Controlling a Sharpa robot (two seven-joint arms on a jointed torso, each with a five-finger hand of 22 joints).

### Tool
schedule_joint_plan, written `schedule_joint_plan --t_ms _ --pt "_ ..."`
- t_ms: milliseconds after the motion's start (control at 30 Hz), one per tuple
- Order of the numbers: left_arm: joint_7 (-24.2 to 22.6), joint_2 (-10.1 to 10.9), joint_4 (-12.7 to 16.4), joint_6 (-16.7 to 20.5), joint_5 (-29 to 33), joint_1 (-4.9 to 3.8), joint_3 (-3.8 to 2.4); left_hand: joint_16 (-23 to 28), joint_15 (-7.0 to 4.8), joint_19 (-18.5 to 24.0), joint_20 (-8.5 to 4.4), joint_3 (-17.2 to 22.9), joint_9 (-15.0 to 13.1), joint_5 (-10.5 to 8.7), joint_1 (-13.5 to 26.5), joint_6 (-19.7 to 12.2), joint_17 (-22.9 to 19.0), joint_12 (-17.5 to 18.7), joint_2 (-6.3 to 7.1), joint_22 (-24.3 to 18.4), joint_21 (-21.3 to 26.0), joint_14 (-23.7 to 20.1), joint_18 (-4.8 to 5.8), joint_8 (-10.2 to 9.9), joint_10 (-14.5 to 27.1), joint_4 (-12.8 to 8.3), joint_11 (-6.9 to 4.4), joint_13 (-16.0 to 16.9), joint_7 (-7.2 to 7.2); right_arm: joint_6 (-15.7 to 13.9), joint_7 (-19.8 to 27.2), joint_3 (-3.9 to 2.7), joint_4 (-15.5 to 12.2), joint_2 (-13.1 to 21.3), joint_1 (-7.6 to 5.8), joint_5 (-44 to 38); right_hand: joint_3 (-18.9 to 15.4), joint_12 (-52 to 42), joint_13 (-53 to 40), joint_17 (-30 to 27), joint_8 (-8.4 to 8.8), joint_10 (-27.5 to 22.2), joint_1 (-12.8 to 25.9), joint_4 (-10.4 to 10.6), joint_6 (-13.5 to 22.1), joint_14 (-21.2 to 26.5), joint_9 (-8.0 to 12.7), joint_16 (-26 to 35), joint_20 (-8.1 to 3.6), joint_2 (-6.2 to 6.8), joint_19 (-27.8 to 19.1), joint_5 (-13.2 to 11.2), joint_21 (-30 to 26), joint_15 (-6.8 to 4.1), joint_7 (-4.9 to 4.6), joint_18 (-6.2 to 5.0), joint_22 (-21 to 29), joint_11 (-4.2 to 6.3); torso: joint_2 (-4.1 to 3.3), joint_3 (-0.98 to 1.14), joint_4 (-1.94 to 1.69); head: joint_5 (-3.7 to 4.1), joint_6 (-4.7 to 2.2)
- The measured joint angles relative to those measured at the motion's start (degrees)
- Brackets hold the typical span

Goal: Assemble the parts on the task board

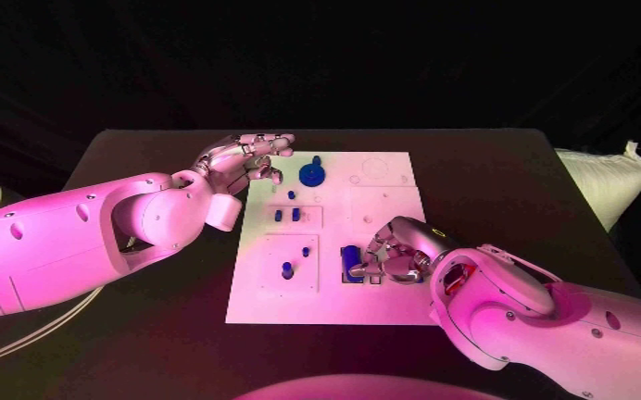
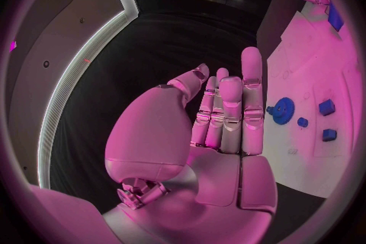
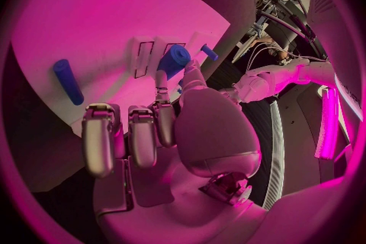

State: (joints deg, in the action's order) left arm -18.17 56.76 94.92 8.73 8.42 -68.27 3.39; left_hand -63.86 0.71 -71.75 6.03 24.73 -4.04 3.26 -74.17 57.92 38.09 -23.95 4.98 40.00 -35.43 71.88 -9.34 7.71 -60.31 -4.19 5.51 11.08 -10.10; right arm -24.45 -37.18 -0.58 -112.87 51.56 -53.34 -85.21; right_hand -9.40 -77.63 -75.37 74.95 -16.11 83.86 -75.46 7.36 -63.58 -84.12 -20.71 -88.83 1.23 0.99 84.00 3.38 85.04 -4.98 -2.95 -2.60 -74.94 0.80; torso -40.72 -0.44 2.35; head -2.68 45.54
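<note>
We see the right hand [image 1: 395, 254] pinching a blue cylinder part [image 3: 174, 61] at its fingertips, over the task board [image 1: 381, 224]. Our left hand [image 1: 245, 161] hovers at the board's far-left edge, fingers straight, holding nothing, beside the blue gear [image 1: 313, 174].

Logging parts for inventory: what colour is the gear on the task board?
Blue. The gear shows best in the left wrist view, lying on the white task board.

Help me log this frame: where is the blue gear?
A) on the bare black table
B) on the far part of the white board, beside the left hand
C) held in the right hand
B: the blue gear lies on the white board, beside the left hand.
</note>
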Motion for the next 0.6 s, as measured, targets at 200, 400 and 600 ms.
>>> schedule_joint_plan --t_ms 200,400,600 --pt "0.0 0.0 0.0 0.0 0.0 0.0 0.0 0.0 0.0 0.0 0.0 0.0 0.0 0.0 0.0 0.0 0.0 0.0 0.0 0.0 0.0 0.0 0.0 0.0 0.0 0.0 0.0 0.0 0.0 0.2 0.7 -0.02 0.2 -0.4 -0.02 -1.4 0.6 0.0 0.0 0.0 -0.05 0.0 -1.3 -0.7 0.0 -0.1 -0.2 0.0 0.0 -0.15 0.0 -0.1 0.2 0.1 0.0 0.0 0.0 -0.05 0.0 -0.01 -0.07 0.09 0.03" --pt "0.0 0.0 0.0 -0.1 0.0 0.0 0.0 0.0 0.0 0.0 0.0 0.0 0.0 0.0 0.0 0.0 0.0 0.0 0.0 0.0 0.0 0.0 0.0 0.0 0.0 0.0 0.0 0.0 0.0 0.5 0.7 0.07 1.3 -1.2 0.07 -1.9 0.8 0.1 -1.3 0.0 -0.05 -0.3 -1.4 -0.7 -0.2 0.0 -0.4 0.0 0.0 -1.26 0.0 -0.1 0.2 0.21 0.2 0.6 0.0 -0.11 -0.04 -0.01 -0.1 0.1 0.18" --pt "0.1 0.0 0.0 -0.1 0.0 0.0 0.01 0.0 0.0 0.0 0.0 0.0 0.0 0.0 0.0 0.0 0.0 0.0 0.0 0.0 0.0 0.0 0.0 0.0 0.0 0.0 0.0 0.0 0.0 0.8 0.8 0.08 1.9 -1.9 0.1 -1.9 1.0 0.1 -2.6 0.0 -0.5 -0.4 -0.8 -0.6 -0.9 0.2 -0.7 0.0 0.0 -1.84 0.0 -0.1 0.6 -0.02 0.43 0.59 0.0 -0.1 -0.04 -0.01 -0.13 -0.04 0.36"
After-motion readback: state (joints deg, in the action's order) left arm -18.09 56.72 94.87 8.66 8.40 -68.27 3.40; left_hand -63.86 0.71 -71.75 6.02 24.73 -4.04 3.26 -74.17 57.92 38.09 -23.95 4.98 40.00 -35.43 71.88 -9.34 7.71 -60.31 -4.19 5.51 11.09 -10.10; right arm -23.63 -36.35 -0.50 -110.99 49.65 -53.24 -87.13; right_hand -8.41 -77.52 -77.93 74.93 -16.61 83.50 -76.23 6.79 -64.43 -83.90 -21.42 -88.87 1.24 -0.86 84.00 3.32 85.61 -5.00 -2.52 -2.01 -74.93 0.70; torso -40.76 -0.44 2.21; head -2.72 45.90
